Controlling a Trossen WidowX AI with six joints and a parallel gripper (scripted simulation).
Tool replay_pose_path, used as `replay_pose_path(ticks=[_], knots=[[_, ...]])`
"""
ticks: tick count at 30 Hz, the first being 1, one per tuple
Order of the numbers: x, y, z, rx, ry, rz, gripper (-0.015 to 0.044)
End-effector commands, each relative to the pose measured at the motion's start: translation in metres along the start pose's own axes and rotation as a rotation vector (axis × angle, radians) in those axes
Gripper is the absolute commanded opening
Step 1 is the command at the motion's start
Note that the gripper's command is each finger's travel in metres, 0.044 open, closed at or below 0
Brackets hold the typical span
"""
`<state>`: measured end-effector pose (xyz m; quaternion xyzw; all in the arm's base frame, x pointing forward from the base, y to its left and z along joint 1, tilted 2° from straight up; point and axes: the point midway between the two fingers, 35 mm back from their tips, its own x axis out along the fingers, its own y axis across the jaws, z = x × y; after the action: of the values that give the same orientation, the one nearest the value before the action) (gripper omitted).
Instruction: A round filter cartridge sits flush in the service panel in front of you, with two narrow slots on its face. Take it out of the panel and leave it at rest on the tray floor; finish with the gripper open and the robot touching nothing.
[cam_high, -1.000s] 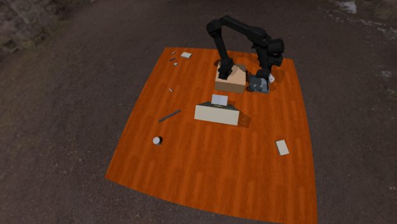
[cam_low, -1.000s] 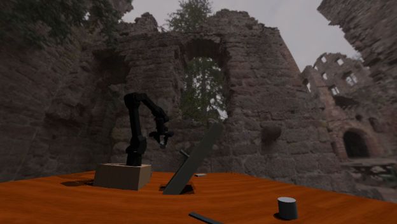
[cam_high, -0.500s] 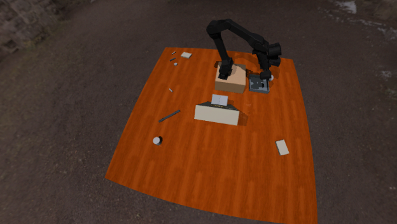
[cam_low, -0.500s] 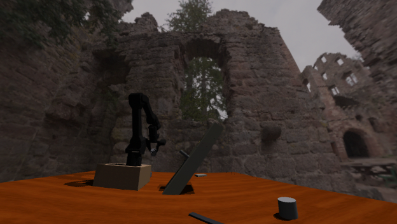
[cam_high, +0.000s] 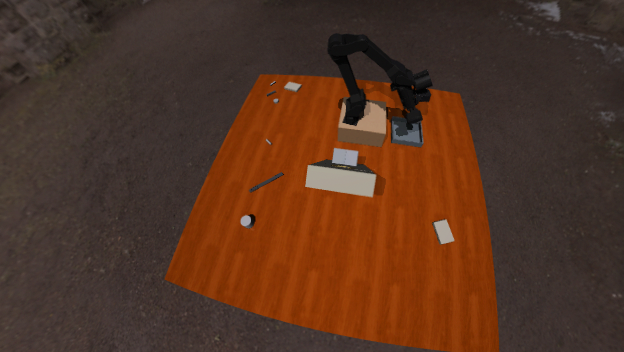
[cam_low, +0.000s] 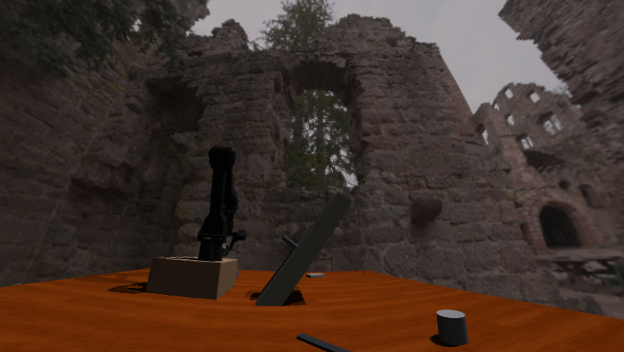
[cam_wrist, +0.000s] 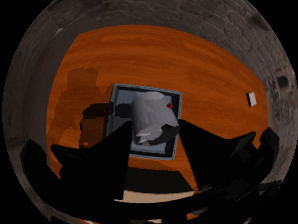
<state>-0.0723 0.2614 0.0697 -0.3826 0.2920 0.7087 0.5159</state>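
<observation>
From above, a glossy orange wood-grain table (cam_high: 325, 260) lies on dark, gritty ground, and a matte black arm rises from a plain tan box (cam_high: 363, 126) and bends down over a small grey square tray (cam_high: 419, 141) just beside that box. The gripper (cam_high: 413, 121) reaches into the tray, with a pale grey shape, the filter cartridge (cam_high: 400, 131), held between its fingers above the tray floor. Nearer the camera stands the cream-sided service panel (cam_high: 341, 181), its sloped face dark. A short grey cylinder (cam_high: 246, 221), a thin dark bar (cam_high: 266, 182) and a flat white card (cam_high: 443, 232) lie well apart on the table. From the side, rough stone ruins and a tree fill the background; the arm (cam_low: 220, 205) stands upright on the box (cam_low: 192, 276), the panel (cam_low: 305, 252) leans as a dark slab, and the gripper is hidden. At the wrist, two broad black fingers frame the tray (cam_wrist: 120, 106), and the smooth, rounded, pale cartridge (cam_wrist: 152, 117) is held above its floor, a small red mark near its edge. The fingers stand partly apart, pinching the cartridge.
</observation>
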Motion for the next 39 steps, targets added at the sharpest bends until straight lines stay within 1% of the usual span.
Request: replay_pose_path(ticks=[1, 4, 22, 27, 39], knots=[[0.008, 0.011, -0.007, -0.032, 0.000, 0.019, 0.0000], [0.010, 0.011, -0.008, -0.032, 0.000, 0.019, 0.0000], [0.069, 0.011, -0.042, -0.032, 0.001, 0.019, 0.0000], [0.072, 0.011, -0.046, -0.032, 0.001, 0.019, 0.0000], [0.070, 0.012, -0.045, -0.036, 0.007, 0.023, 0.0315]])
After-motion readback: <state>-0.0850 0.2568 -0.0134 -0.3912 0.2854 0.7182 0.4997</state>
